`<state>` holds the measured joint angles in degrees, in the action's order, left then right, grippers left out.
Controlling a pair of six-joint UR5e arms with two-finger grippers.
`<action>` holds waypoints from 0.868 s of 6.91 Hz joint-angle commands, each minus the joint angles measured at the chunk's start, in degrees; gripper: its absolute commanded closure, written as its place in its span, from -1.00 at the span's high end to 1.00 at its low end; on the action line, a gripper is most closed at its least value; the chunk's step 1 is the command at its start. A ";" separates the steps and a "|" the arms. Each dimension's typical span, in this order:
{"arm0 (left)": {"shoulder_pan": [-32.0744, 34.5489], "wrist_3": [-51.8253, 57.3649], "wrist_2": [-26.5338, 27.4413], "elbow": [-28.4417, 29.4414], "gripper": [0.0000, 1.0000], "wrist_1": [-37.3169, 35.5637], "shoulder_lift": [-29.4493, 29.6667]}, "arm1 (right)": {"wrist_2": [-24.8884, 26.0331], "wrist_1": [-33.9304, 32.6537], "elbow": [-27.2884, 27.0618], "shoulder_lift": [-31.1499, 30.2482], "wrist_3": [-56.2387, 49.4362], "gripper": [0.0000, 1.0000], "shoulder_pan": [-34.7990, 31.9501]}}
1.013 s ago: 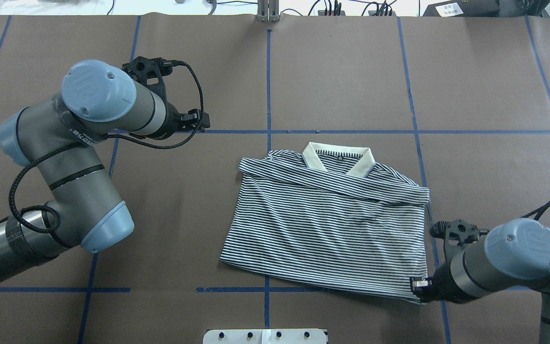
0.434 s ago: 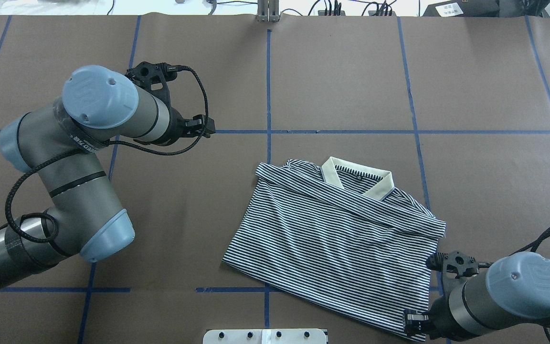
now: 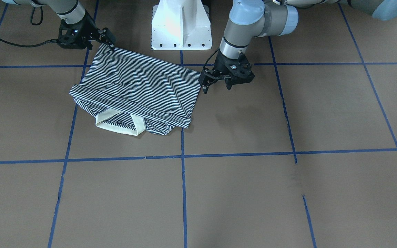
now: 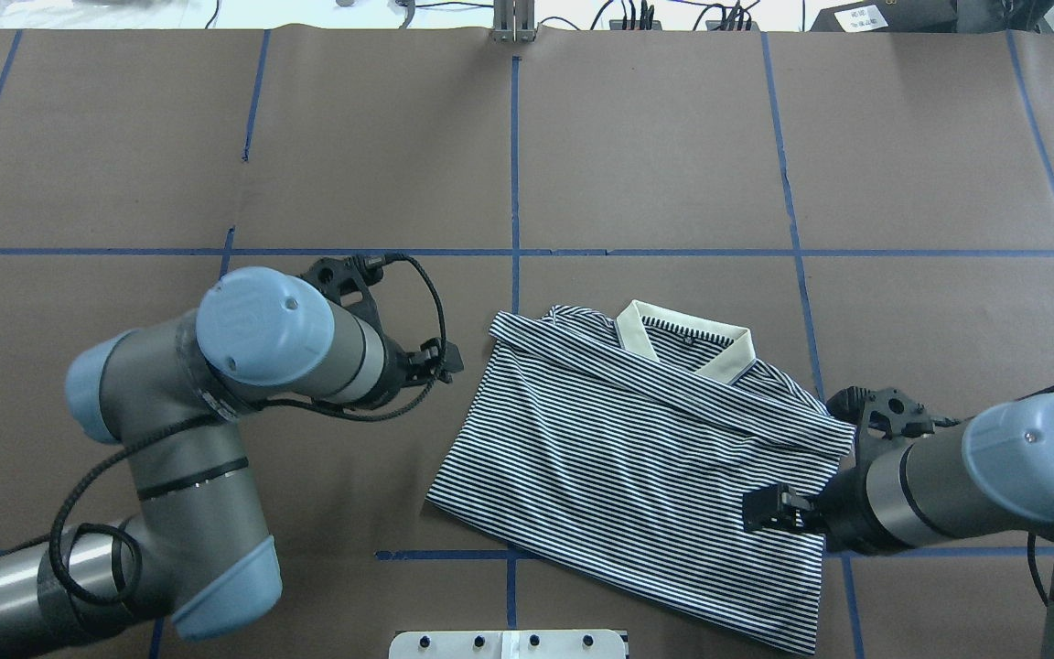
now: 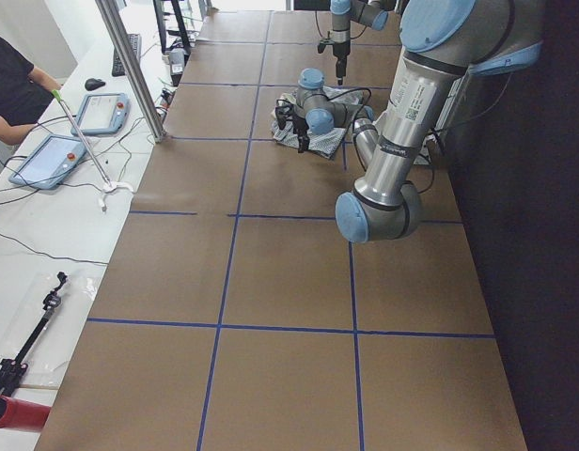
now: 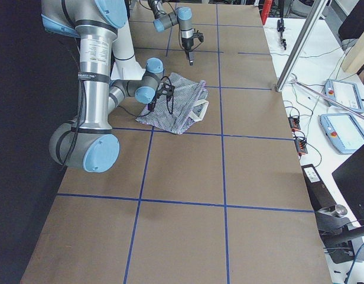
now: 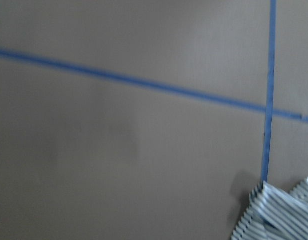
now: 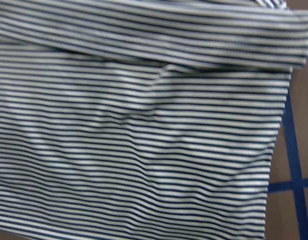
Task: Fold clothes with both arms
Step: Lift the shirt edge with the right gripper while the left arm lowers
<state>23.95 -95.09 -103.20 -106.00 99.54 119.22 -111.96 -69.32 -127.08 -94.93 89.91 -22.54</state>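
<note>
The striped polo shirt (image 4: 637, 458) lies folded on the brown table, skewed, with its cream collar (image 4: 682, 343) on the far side. It also shows in the front view (image 3: 140, 86). My left gripper (image 4: 446, 360) hangs just beside the shirt's left edge without touching it. In the front view (image 3: 216, 86) its fingers stand apart and empty. My right gripper (image 4: 751, 513) hovers over the shirt's right, near part. In the front view (image 3: 108, 38) it looks open, above the shirt's near corner. The right wrist view shows mostly striped cloth (image 8: 144, 125). The left wrist view shows a shirt corner (image 7: 279, 215).
The white pedestal base (image 3: 181, 24) stands at the table's near edge, close to the shirt. Blue tape lines (image 4: 513, 252) grid the brown table cover. A metal post (image 4: 513, 23) and cables sit at the far edge. An operator (image 5: 12, 89) and tablets are beside the table.
The right gripper dragged the shirt nearer and to the right, turning it, then let go and moved over its right part. The left arm swung in to the shirt's left edge.
</note>
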 commanded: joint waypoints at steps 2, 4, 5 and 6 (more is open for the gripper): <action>-7.42 -13.36 1.33 1.05 1.00 -0.31 0.58 | -2.37 1.91 0.43 3.52 -6.05 1.00 -8.39; -8.21 -13.45 5.12 4.56 0.99 -0.31 1.80 | -2.82 1.91 0.60 4.14 -6.32 1.00 -8.75; -8.39 -13.45 5.29 4.83 0.97 -0.40 1.81 | -2.82 1.91 0.78 4.14 -6.32 1.00 -8.75; -8.56 -13.45 5.29 4.84 0.84 -0.40 1.72 | -2.82 1.91 1.22 4.23 -6.32 1.00 -8.67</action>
<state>15.62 -108.51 -98.13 -101.48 99.17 120.93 -114.75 -67.42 -126.28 -90.82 83.62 -31.21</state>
